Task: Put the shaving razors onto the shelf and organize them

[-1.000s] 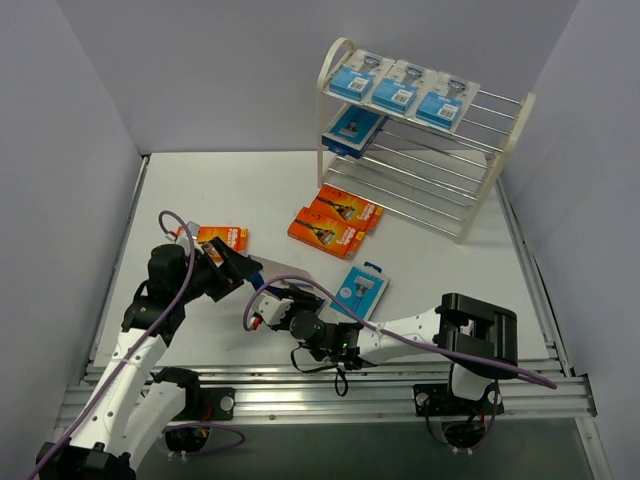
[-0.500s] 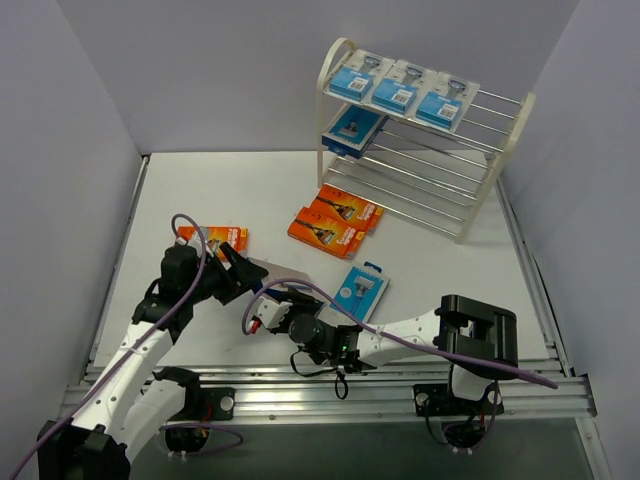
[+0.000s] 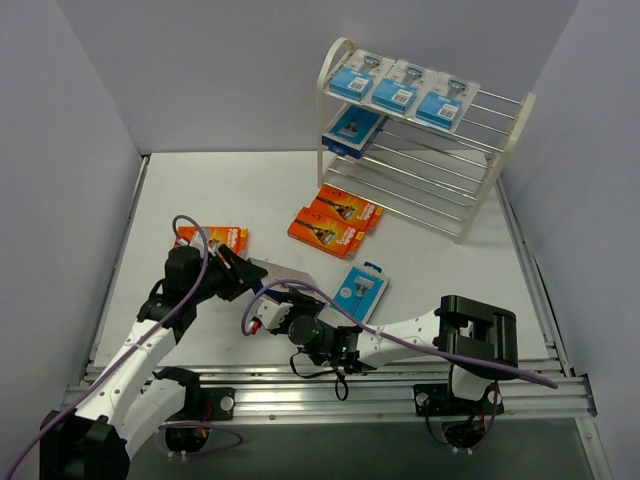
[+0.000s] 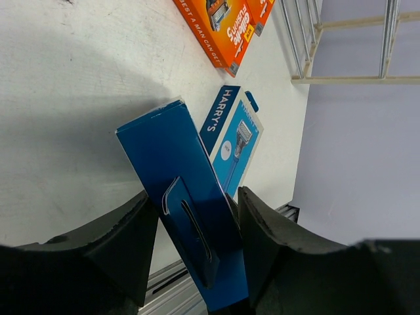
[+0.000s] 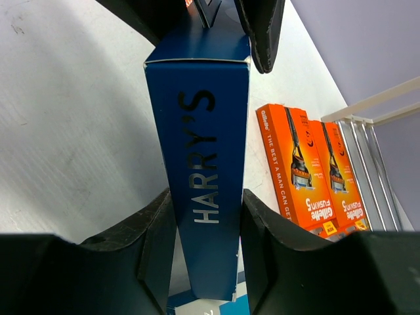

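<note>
Okay, left and right jaws are both clenched on the blue Harry's pack (image 5: 203,131), low over the surface (image 3: 200,190), well apart from the shelf (image 3: 425,130); if either arm pulls early, I risk it twisting, creasing or dropping.

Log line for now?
handover | left pincer: shut on blue Harry's pack | right pincer: shut on same pack | shelf: four packs
</note>
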Robot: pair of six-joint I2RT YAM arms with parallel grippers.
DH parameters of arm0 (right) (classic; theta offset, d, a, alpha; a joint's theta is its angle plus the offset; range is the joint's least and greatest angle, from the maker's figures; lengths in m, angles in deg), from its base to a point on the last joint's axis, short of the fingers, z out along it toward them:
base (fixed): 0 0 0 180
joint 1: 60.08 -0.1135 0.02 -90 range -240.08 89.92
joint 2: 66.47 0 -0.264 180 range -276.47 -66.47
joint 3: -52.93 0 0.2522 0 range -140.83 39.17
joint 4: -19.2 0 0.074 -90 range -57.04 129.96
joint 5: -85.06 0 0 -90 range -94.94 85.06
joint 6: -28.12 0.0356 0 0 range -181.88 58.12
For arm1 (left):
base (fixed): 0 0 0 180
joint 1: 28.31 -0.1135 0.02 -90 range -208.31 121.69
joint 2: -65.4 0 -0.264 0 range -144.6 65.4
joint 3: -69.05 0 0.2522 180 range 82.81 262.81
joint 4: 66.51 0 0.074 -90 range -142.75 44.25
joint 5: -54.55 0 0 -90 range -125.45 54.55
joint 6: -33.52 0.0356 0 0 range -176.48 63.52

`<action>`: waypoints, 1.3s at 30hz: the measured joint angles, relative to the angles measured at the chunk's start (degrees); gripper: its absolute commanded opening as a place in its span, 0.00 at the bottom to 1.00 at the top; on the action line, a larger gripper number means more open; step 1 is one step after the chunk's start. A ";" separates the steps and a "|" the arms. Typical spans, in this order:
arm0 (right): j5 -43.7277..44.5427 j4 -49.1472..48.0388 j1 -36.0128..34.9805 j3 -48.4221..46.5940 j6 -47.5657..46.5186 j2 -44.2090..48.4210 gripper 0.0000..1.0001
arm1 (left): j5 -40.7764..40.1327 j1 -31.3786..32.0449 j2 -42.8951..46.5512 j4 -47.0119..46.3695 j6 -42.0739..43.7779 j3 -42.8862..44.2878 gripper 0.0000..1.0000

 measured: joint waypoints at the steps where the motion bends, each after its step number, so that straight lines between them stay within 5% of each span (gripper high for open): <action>1: 0.11 0.02 -0.02 0.00 0.02 0.00 0.00 | -0.02 0.02 0.07 -0.20 -0.31 -0.11 0.40; 7: 1.01 0.09 -0.48 0.00 0.70 0.00 0.16 | -0.02 0.13 0.24 -0.35 -1.03 -0.26 0.03; 14: 1.40 0.11 -0.76 0.00 2.34 0.00 0.51 | -0.07 0.13 1.07 -0.09 -1.79 -0.59 0.02; 20: 1.38 0.26 -1.16 0.09 4.81 0.96 0.66 | -0.17 0.13 2.73 1.09 -1.64 -0.87 0.02; 39: -13.79 15.91 -2.27 0.11 20.74 12.81 0.72 | -4.72 0.11 5.64 12.41 5.16 2.27 0.02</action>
